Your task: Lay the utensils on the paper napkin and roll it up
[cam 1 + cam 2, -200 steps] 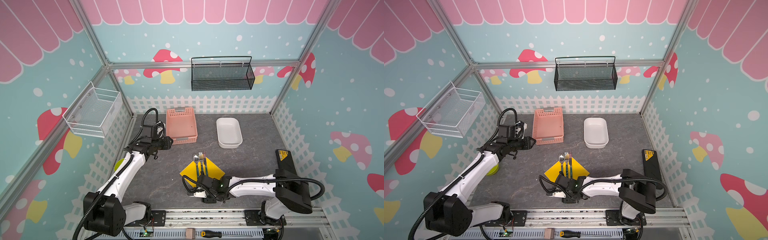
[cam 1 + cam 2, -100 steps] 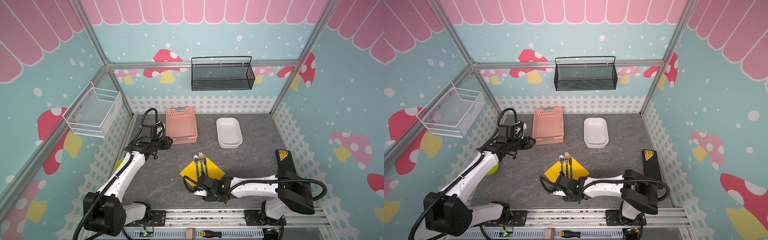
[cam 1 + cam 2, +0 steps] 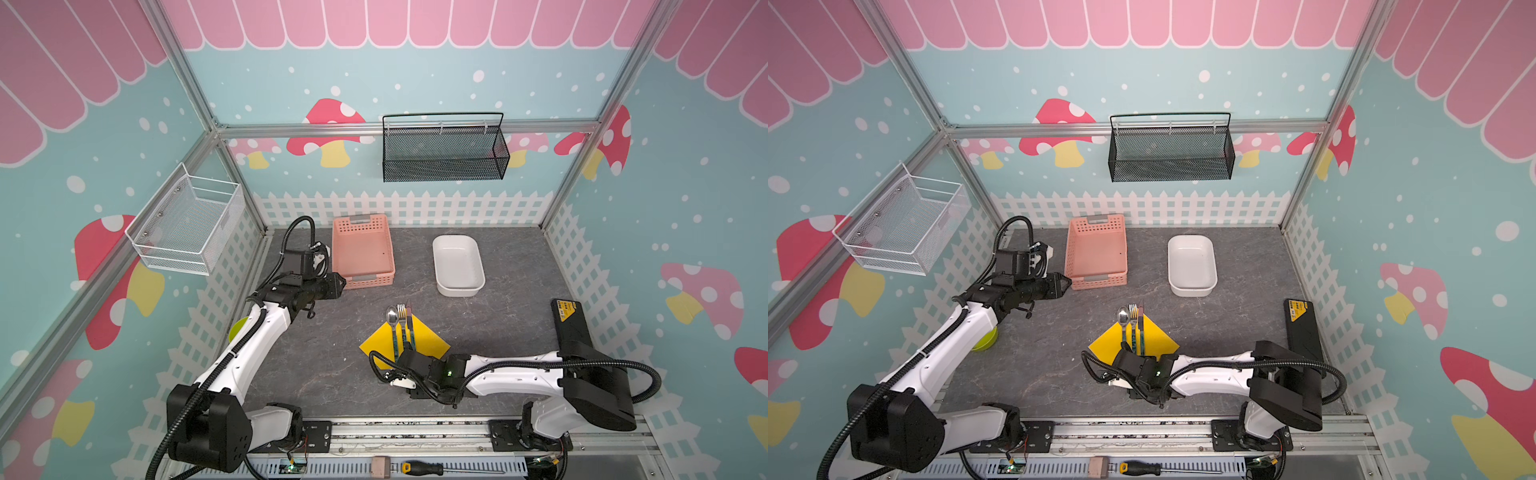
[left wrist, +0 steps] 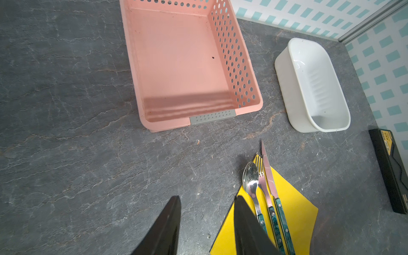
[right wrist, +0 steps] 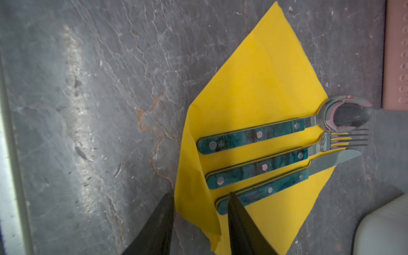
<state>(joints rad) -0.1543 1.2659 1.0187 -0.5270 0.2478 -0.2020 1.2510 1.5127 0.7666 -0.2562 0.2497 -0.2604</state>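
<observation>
Jaws apart, the right gripper [image 5: 199, 196] is straddling the paper napkin [image 5: 260, 84]'s raised edge, the knife [image 5: 276, 187] handle beside one finger.

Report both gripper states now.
Left gripper: open, holding nothing.
Right gripper: open, jaws either side of the paper napkin edge, not clamped on it.

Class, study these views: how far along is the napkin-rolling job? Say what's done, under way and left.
Done: the utensils lie side by side on the napkin. In hand: the right end effector, jaws open, straddles its raised near edge. Left: rolling it up; the napkin lies unrolled.
</observation>
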